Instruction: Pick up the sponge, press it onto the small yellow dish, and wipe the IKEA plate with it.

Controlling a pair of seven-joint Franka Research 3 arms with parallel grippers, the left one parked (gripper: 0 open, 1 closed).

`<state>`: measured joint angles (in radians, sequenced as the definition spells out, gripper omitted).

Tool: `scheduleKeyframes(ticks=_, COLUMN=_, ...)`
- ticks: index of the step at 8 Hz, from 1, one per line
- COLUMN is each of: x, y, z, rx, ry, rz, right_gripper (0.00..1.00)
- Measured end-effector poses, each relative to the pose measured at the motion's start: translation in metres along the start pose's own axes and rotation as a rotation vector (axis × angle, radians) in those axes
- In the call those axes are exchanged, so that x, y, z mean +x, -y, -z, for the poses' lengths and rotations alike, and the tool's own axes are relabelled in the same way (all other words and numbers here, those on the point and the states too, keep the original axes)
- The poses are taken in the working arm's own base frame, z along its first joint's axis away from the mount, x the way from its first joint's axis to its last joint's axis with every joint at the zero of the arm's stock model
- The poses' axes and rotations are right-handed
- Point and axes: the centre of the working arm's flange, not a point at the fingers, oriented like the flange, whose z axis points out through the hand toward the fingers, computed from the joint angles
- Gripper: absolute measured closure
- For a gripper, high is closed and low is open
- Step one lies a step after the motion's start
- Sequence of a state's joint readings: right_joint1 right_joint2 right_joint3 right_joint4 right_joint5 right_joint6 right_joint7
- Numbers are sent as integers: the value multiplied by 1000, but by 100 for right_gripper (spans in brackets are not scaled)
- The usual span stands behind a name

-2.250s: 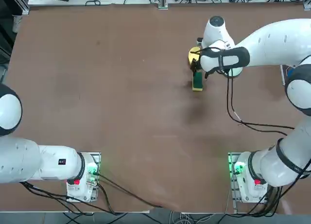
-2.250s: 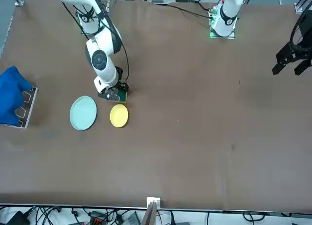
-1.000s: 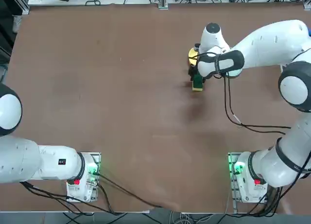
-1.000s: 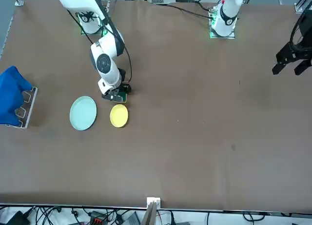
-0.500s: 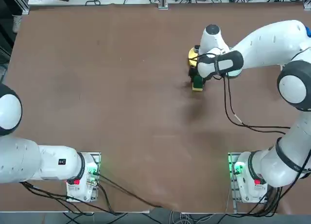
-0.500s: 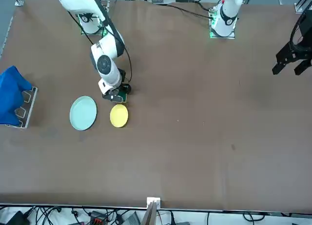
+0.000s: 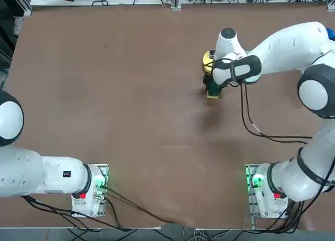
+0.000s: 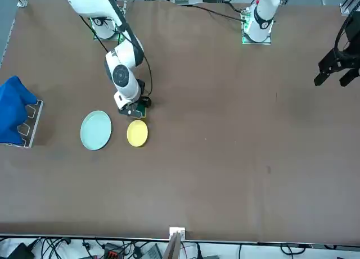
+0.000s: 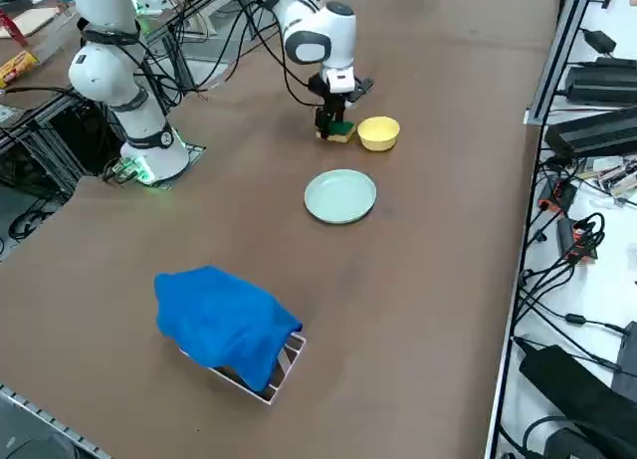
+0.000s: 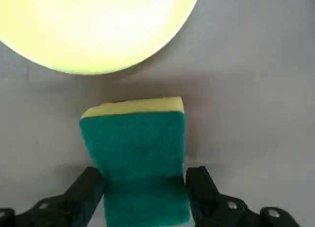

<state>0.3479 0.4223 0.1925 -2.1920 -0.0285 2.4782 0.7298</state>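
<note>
We see a brown table [image 7: 131, 94] | right gripper [image 10: 142, 190] spread wide around the sponge [image 10: 135, 148] (green side up), not pinching it

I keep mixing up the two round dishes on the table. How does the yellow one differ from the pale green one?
Colour: the small yellow dish is bright yellow; the IKEA plate is pale mint green. Size: the yellow dish is much smaller across. Shape: the yellow dish looks deeper, bowl-like; the plate is shallow and flat. Position: the sponge, between the open fingers of the right gripper, lies next to the yellow dish; the plate sits farther off. Both are round, empty and upright on the table.
</note>
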Motion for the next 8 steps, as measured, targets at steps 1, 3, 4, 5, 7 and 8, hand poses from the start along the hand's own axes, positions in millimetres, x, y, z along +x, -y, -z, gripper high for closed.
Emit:
scheduleKeyframes(ticks=1, x=0, y=0, z=-2, rx=-1, ry=2, rz=0, right_gripper=0)
scheduleKeyframes(ticks=3, x=0, y=0, z=-2, rx=-1, ry=2, rz=0, right_gripper=0)
scheduleKeyframes(ticks=4, x=0, y=0, z=-2, rx=-1, ry=2, rz=-1, right_gripper=0)
scheduleKeyframes(ticks=5, x=0, y=0, z=-2, rx=0, ry=1, rz=-1, right_gripper=0)
scheduleKeyframes(ticks=7, x=1, y=0, z=-1, rx=0, ry=0, rz=-2, right_gripper=6)
scheduleKeyframes(ticks=8, x=1, y=-1, z=-1, rx=1, ry=-1, rz=-3, right_gripper=9)
